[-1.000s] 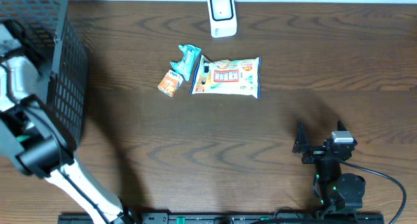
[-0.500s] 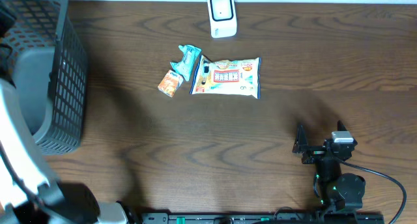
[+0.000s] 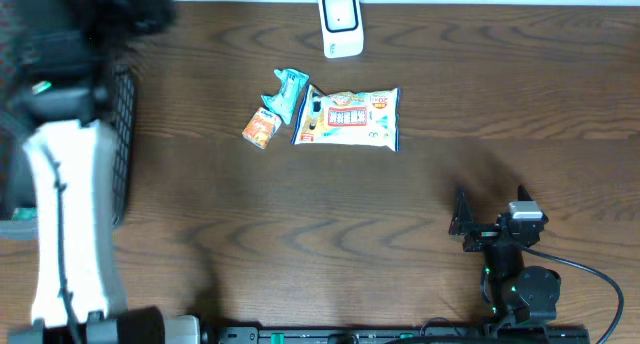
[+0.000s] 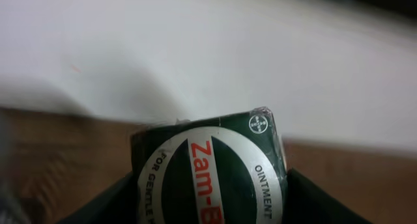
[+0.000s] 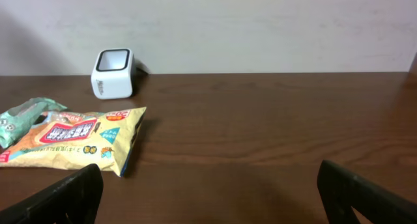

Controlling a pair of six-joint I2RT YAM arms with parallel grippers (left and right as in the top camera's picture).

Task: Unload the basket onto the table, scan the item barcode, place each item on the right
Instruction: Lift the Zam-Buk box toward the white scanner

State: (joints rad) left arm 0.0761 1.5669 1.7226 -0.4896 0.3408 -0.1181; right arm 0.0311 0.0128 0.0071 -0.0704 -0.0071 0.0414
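1. Clamping the ointment box (image 4: 212, 168) between the dark fingers (image 4: 98, 204) of the left gripper (image 4: 212, 191), up at the far left by the basket (image 3: 122, 154). Held clear of the table (image 3: 300, 234), probably to turn a printed face toward the reader. Too blurred in the overhead view to tell the height.
2. Showing on that box: a dark green carton, a white ring on the front, red "Zam-B" lettering cut off by the lower edge, "OINTMENT" down one side, and a small round maker's mark at the top corner. No barcode on this face; likely on a hidden side.
3. Lying mid-table, close together and untouched: an orange packet (image 3: 261, 128), a teal packet (image 3: 290, 89) and a yellow snack bag (image 3: 350, 117), seemingly waiting their turn.
4. Standing just behind them at the far edge: the white scanner (image 3: 340, 24), well apart from the held box. Calls for a carry rightward with the coded side facing the window.
5. Resting at the near right: the right gripper (image 5: 208, 191), jaws wide apart and empty, parked out of the way of the work.
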